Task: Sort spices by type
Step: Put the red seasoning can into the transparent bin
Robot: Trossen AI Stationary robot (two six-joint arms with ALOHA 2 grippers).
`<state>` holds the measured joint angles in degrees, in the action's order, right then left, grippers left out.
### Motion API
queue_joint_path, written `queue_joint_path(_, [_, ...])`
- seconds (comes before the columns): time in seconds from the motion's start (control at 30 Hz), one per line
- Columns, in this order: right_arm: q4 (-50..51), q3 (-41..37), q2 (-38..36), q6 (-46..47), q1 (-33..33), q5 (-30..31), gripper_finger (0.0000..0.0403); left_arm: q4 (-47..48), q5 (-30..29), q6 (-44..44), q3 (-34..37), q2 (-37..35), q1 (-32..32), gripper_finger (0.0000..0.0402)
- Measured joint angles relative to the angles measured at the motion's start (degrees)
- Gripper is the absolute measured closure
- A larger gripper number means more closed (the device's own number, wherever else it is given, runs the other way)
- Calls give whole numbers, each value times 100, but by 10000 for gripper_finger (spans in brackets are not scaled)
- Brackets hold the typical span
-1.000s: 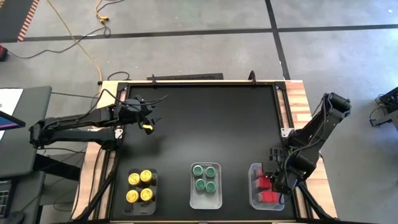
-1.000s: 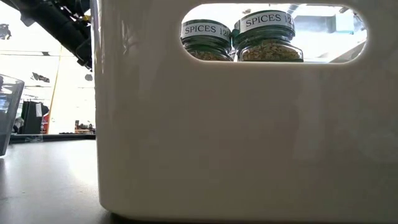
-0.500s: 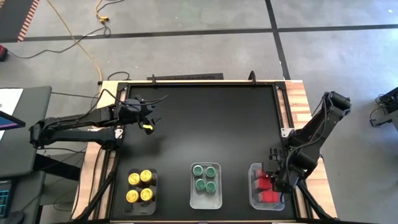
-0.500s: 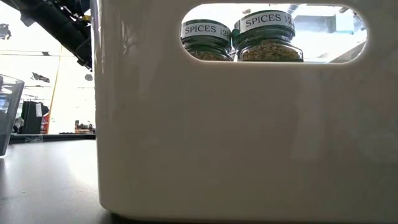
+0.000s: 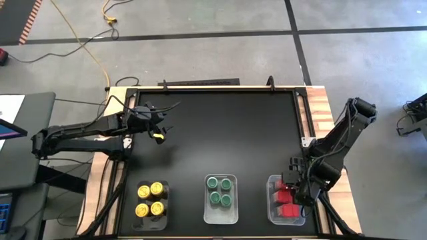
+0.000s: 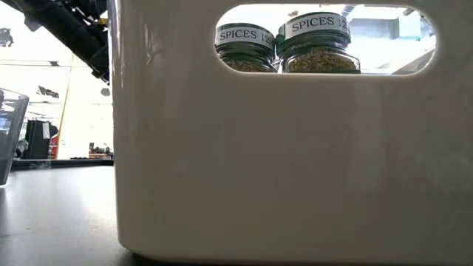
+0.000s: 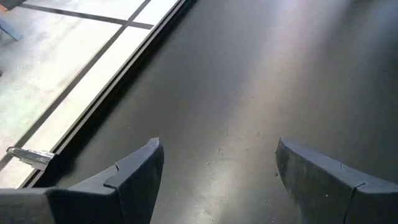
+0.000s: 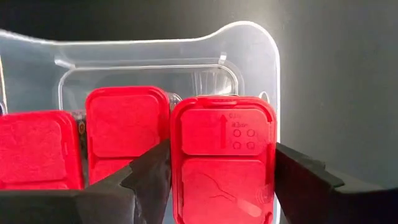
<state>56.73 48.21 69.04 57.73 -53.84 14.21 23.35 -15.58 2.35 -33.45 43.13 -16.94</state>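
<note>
Red-lidded spice jar (image 8: 222,163) sits between the right gripper (image 8: 222,177) fingers inside the right clear tray (image 8: 261,43), beside two other red-lidded jars (image 8: 127,127). Jaws flank the lid narrowly; contact cannot be told. Recommended: open fully, then lift straight up, clearing neighbours. Left gripper (image 7: 217,171) hovers wide over bare table (image 7: 261,74).

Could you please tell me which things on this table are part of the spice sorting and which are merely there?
Part of the job:
yellow-lidded jars
green-lidded jars
red-lidded jars
right gripper, its fingers either side of a red-lidded jar
clear trays

Merely there:
left gripper, open over bare table
</note>
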Motion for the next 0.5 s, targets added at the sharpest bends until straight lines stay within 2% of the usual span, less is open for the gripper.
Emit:
queue_joint_path(0.17, [-23, 4, 0, -593, 0, 16, 129, 0, 0, 0, 0, 0, 0, 107])
queue_joint_path(0.5, [-31, 15, -7, -485, 2, 25, 126, 2, -2, 0, 0, 0, 1, 107])
